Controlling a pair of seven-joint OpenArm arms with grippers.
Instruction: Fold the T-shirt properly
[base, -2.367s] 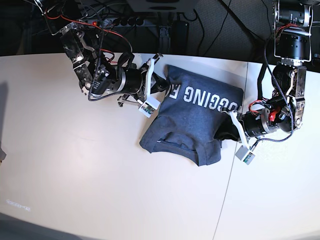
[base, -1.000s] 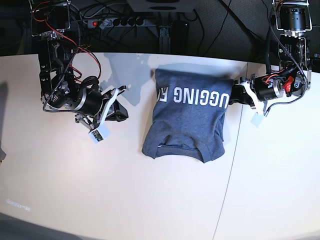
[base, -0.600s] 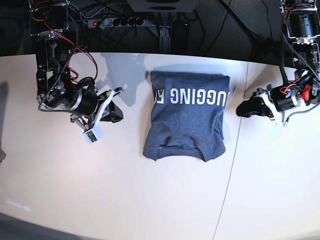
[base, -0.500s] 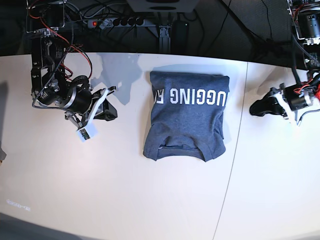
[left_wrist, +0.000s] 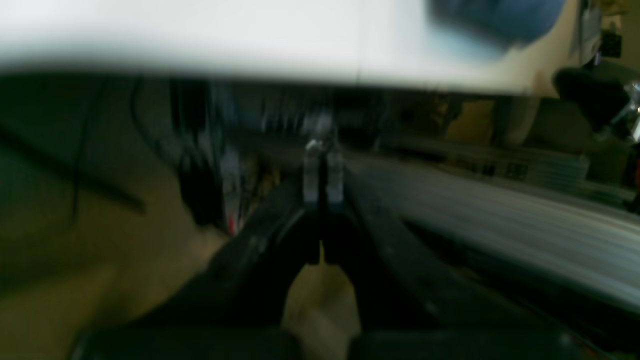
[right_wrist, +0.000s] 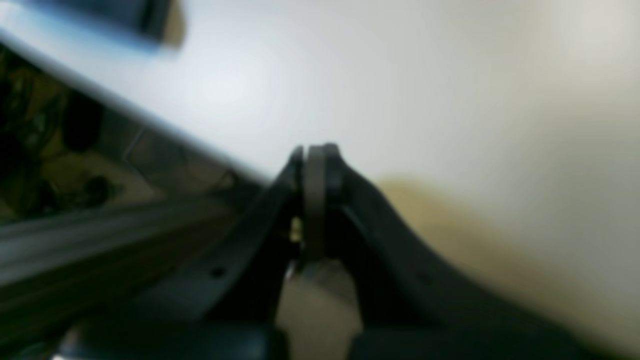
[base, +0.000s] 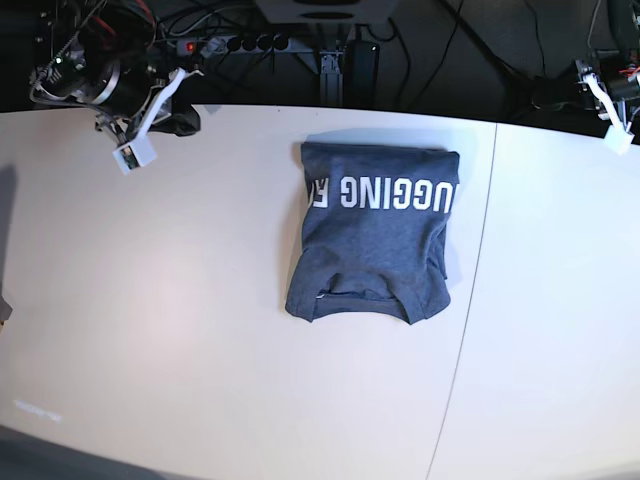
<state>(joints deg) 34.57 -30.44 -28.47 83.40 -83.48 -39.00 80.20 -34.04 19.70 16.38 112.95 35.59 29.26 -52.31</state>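
The T-shirt (base: 375, 235) lies folded into a compact rectangle at the middle of the white table (base: 180, 320), white block lettering up across its far half, collar at the near edge. In the base view my right gripper (base: 186, 120) hangs at the far left corner and my left arm (base: 606, 98) at the far right edge, both well away from the T-shirt. In the blurred wrist views my left gripper (left_wrist: 322, 175) and my right gripper (right_wrist: 315, 170) are shut and hold nothing. A blue blur of the T-shirt (left_wrist: 495, 15) shows far off in the left wrist view.
A seam (base: 465, 310) runs front to back through the table right of the T-shirt. A power strip (base: 235, 43) and cables lie in the dark behind the far edge. A small dark object (base: 4, 310) sits at the left edge.
Both grippers let go of the T-shirt and drew back outward and away to the far corners. The T-shirt now lies flat and squared, unmoved in the last half second.
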